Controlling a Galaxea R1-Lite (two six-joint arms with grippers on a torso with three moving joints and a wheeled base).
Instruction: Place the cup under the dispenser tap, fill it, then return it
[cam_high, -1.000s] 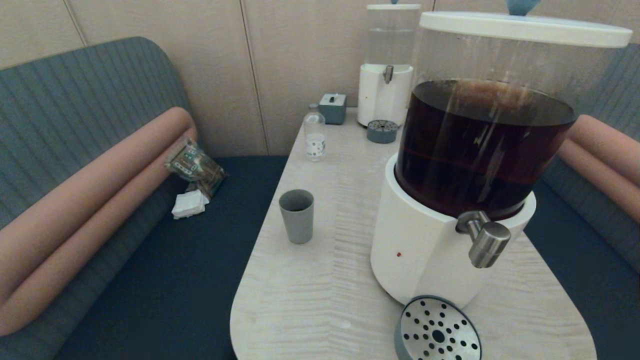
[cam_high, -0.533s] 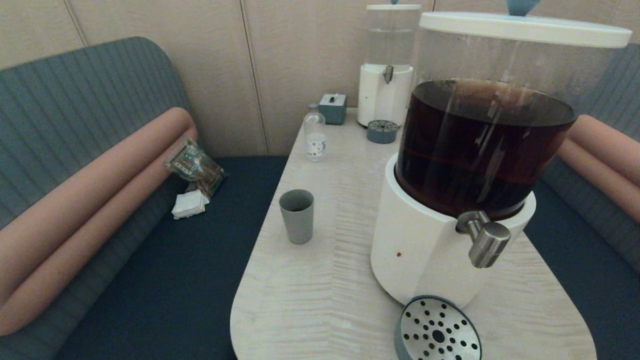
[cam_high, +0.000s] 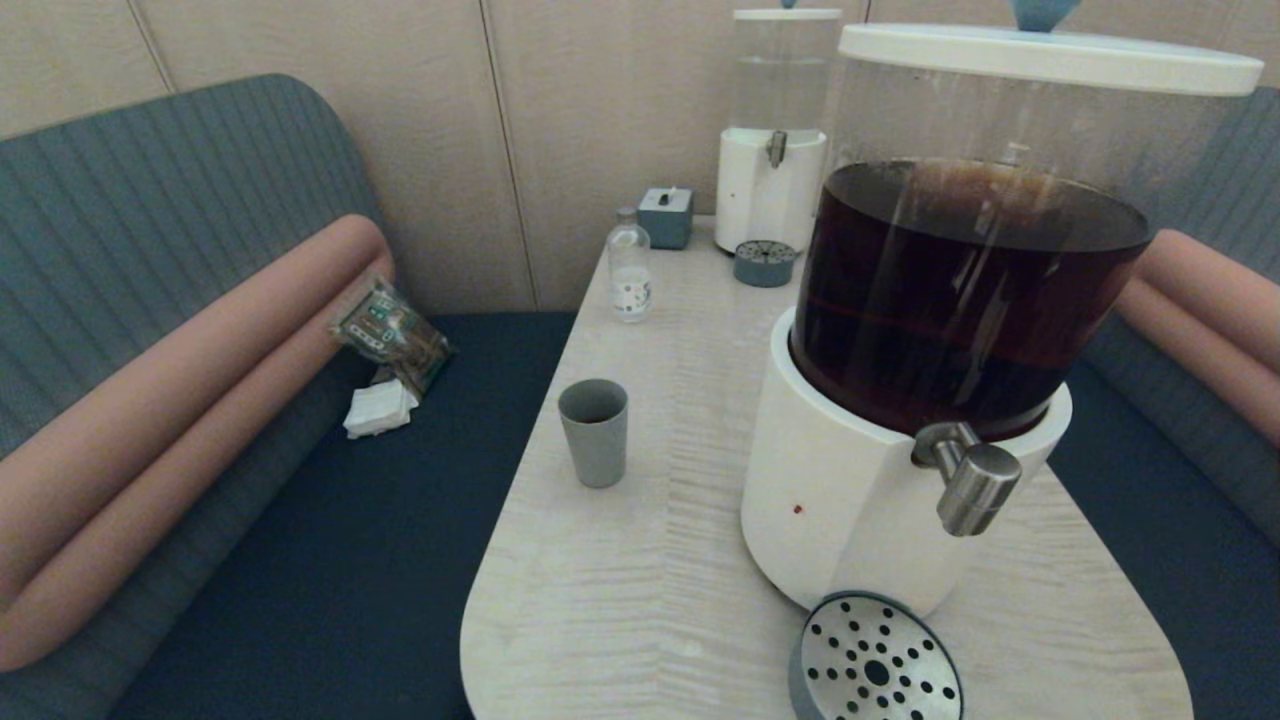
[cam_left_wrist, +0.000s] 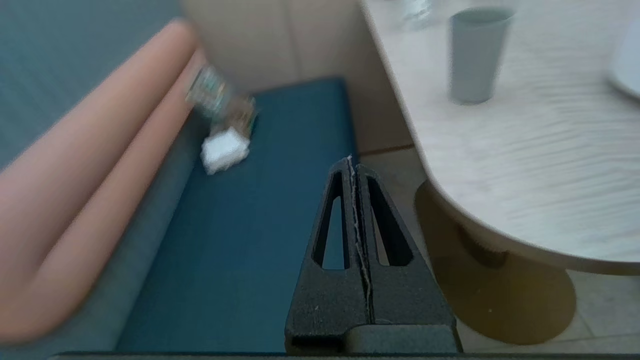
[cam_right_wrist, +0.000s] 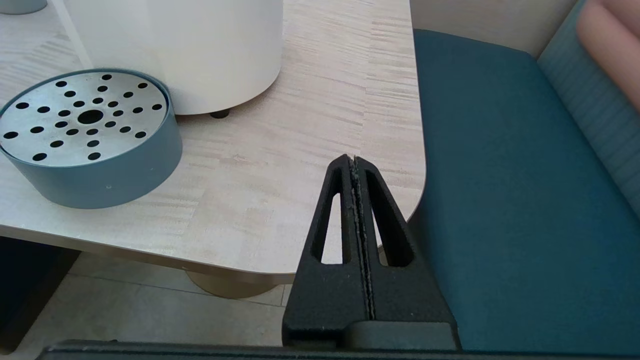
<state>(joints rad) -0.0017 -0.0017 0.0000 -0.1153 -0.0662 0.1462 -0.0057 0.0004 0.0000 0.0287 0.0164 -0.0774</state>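
The grey cup (cam_high: 594, 431) stands upright on the pale wooden table (cam_high: 640, 600), left of the big dispenser (cam_high: 960, 300) with dark brown liquid. Its steel tap (cam_high: 968, 487) juts out over a perforated drip tray (cam_high: 875, 660), and nothing stands on that tray. Neither arm shows in the head view. My left gripper (cam_left_wrist: 351, 161) is shut and empty, low beside the table's near left edge, with the cup (cam_left_wrist: 475, 55) far ahead of it. Off the table's near right corner, my right gripper (cam_right_wrist: 351, 159) is shut and empty, with the drip tray (cam_right_wrist: 87, 135) off to its side.
A small clear labelled bottle (cam_high: 630, 270), a grey box (cam_high: 666, 216) and a smaller clear-liquid dispenser (cam_high: 775, 130) with its own drip tray (cam_high: 765, 263) stand at the table's far end. A snack packet (cam_high: 390, 335) and a white napkin (cam_high: 378, 408) lie on the left bench.
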